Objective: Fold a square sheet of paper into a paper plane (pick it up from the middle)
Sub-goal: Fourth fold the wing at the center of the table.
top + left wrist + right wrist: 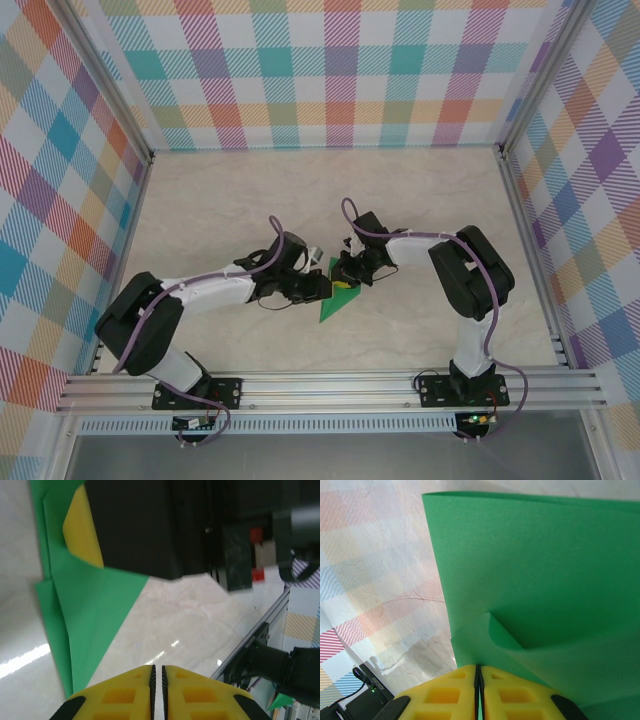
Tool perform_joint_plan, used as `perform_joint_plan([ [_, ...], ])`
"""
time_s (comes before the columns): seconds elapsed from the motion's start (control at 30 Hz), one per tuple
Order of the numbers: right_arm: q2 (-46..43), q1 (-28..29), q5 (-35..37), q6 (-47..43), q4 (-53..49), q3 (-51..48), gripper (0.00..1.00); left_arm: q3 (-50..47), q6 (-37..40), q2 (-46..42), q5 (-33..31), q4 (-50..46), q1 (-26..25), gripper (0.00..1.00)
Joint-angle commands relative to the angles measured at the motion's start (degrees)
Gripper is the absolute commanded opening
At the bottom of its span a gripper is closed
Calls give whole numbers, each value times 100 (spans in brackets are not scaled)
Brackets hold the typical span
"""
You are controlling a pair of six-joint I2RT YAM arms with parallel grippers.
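Green sheet (335, 303) lies mid-surface, already creased into a narrow wedge, tip toward six o'clock. Right tool (478, 670) at its twelve o'clock pinches a folded edge; left tool (157, 669) at nine o'clock is pressed together, empty. Nose folds look done, I'd say; wings are not yet made

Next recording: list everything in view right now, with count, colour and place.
partly folded green paper sheet: one, bright green, between the two arms' tips
table: one, beige marbled, under everything
checked wall panels: three, pastel plaid, left, back and right of the table
aluminium rail: one, silver, near edge, carrying both arm bases
left arm: one, black and white, purple cable, bent towards the paper
right arm: one, same colours, bent towards the paper
left fingers: two, yellow, shut, beside the paper
right fingers: two, yellow, shut on the paper's edge
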Motion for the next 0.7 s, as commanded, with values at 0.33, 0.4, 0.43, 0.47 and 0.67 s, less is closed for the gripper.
perform_joint_plan([
  [0.33,455,36,650,67,-387,-370,12,79,-169,1270,-582,510,-50,6],
  [0.4,406,40,613,67,-372,-337,12,-36,-243,1374,-666,488,-47,4],
  [0.43,356,36,612,63,-391,-308,12,-110,-306,1388,-756,426,-41,3],
  [0.47,282,39,612,54,-413,-279,12,-177,-330,1388,-837,362,-46,2],
  [0.67,-368,-23,673,-106,-722,89,12,-604,-359,1192,-1153,214,-49,0],
])
